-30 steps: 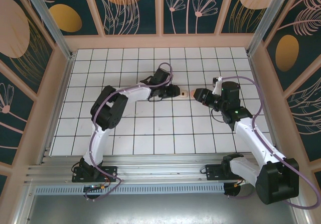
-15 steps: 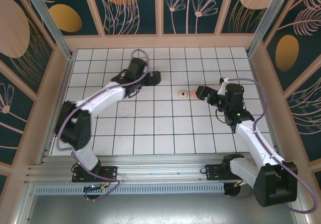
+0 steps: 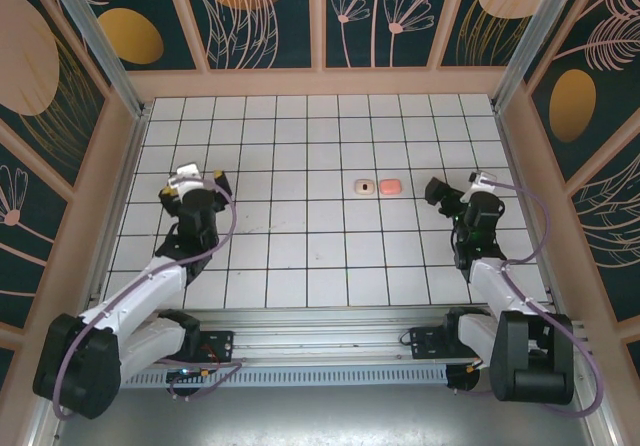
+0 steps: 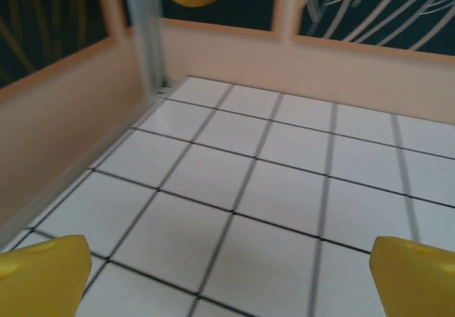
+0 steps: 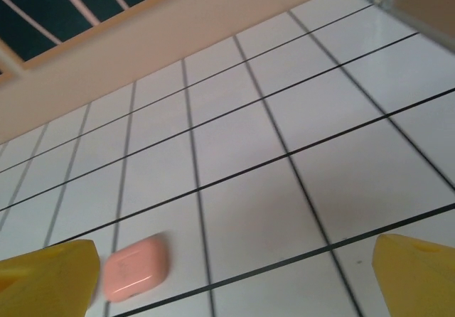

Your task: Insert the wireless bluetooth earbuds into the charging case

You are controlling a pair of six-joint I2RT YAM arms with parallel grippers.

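White tiled floor (image 3: pixel 300 256), black grout, boxed in by pale wood walls (image 3: pixel 320 83) under dark floral panels (image 3: pixel 270 16).

Task objects: two small items lie side by side, just apart, on the floor right of centre.
- Pink case (image 5: pixel 135 267): pebble-shaped and flat on one tile. It looks closed from the right wrist view, though it is slightly blurred.
- Beige piece (image 3: pixel 361 185): just to the pink case's left in the top view, squarish, with a dark spot (image 3: pixel 367 186) at its centre. It is too small to tell whether this is an open charging case with a bud seated in it.
- Earbuds: whether any lie loose on the tiles I cannot tell at this size.

Right gripper (image 5: pixel 231 278): yellow fingertips are spread wide with nothing between them. It sits well above the floor, facing the back wall, near the pink case but not touching.

Left gripper (image 4: pixel 227 281): fingertips are also spread wide and empty. It faces the far-left corner of the enclosure, well apart from both items.

Progress (judgement): nothing is held and neither arm is at the objects, so no insertion is under way at this instant. If the dark spot is a seated bud, the seating is partly or wholly done and closing the beige lid would remain. If it is not, the earbuds have yet to be located and placed. These views do not settle it.
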